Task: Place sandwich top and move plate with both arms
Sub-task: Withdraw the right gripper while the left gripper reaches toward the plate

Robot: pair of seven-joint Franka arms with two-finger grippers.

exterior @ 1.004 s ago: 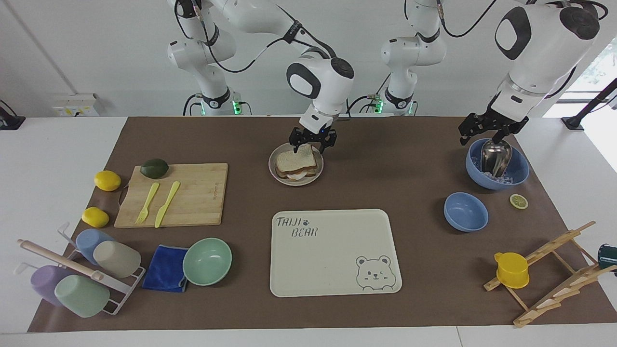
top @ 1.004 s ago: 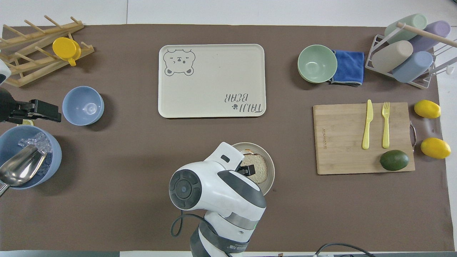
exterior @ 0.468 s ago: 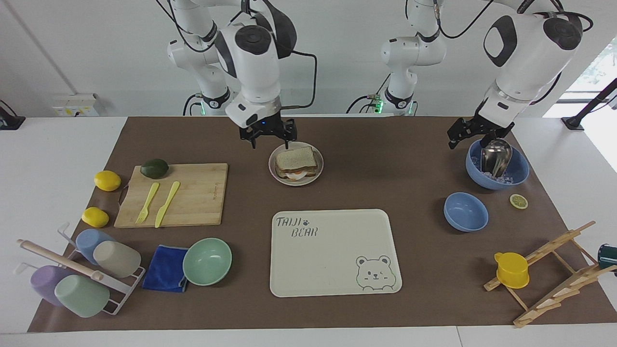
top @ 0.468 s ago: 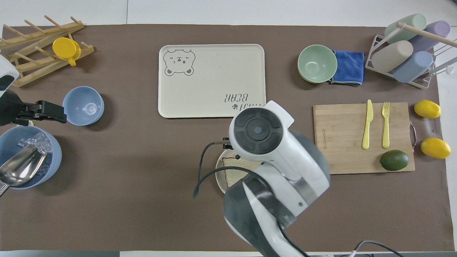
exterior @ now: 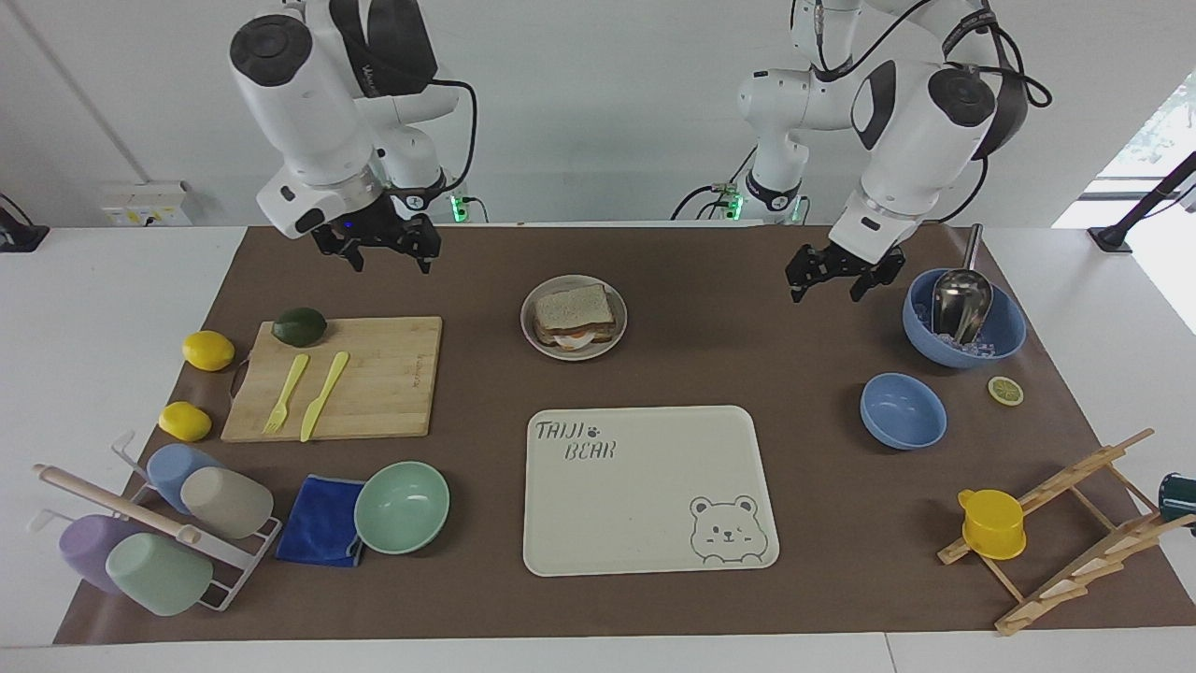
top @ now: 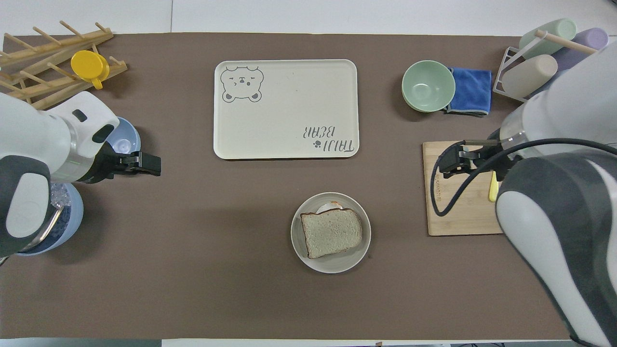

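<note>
The brown-covered table (exterior: 729, 374) carries the plate (exterior: 538, 336), tray (exterior: 645, 486), cutting board (exterior: 374, 393) and bowls (exterior: 902, 411).

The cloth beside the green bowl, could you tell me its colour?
The cloth is bright blue, clearest in the overhead view.

- Right arm (exterior: 308, 103): glossy white shell, dark grey round joint caps, black cable looped along its links.
- Left arm (exterior: 911, 121): same white shell, black cabling.
- Right gripper (exterior: 378, 245) and left gripper (exterior: 841, 273): small, black.
- Green lights at both bases.

"TAIJI BEAR" printed on the cream tray (exterior: 645, 561), bear drawing beside
</note>
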